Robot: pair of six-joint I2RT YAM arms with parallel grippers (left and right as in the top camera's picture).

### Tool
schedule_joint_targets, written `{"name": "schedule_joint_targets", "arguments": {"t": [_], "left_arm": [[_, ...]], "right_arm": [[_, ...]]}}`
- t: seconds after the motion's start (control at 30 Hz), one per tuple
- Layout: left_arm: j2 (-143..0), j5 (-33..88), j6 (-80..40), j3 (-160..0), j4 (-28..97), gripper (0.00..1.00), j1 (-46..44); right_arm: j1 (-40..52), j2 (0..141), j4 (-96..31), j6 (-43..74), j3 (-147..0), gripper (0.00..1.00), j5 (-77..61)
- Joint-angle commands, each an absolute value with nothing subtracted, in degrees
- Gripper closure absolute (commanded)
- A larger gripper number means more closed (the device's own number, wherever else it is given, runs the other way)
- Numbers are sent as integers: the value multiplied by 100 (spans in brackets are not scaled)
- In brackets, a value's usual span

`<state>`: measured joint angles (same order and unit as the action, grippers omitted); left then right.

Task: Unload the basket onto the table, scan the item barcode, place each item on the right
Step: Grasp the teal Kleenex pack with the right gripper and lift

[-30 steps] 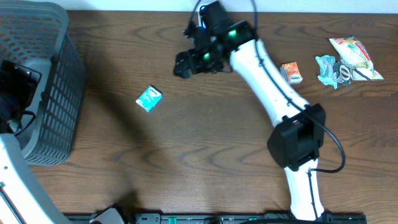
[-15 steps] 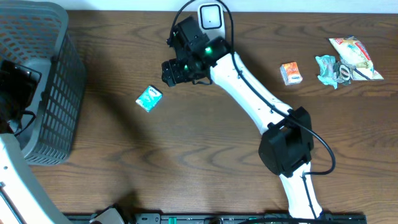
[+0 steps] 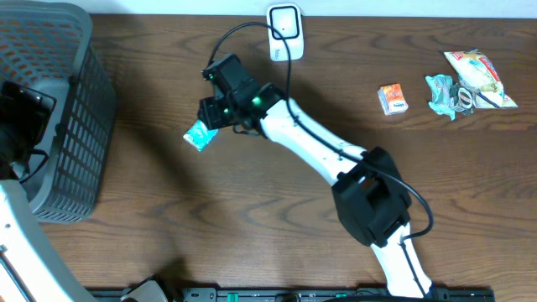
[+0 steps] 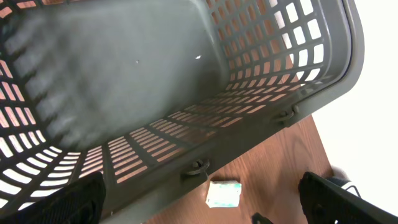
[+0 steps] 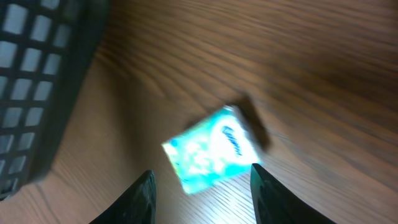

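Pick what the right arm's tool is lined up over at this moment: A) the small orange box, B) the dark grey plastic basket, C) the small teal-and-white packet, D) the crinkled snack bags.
C: in the right wrist view the small teal-and-white packet lies on the wooden table between the spread fingers of the right tool, and the overhead view puts that tool right at the packet.

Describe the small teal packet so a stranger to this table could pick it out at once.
Start at the grey mesh basket at the left end of the table and look just right of it. A small teal-and-white packet lies flat on the wood there. Unlike the orange box and snack bags at the far right end, it is the only loose item near the basket.
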<state>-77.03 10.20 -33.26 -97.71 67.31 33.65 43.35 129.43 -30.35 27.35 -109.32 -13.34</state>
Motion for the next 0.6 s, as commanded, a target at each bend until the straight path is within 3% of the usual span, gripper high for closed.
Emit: {"name": "schedule_joint_targets", "arguments": {"t": [0.0, 0.27, 0.57], "left_arm": [[-7673, 989, -3374, -9850, 6740, 2, 3385], [-7673, 989, -3374, -9850, 6740, 2, 3385], [-7673, 989, -3374, -9850, 6740, 2, 3385]], "right_arm": [[4619, 13253, -2840, 2871, -10884, 58, -1319], [4960, 13694, -2512, 2871, -10884, 65, -921], [4954, 13736, -3474, 2871, -10886, 72, 226]]}}
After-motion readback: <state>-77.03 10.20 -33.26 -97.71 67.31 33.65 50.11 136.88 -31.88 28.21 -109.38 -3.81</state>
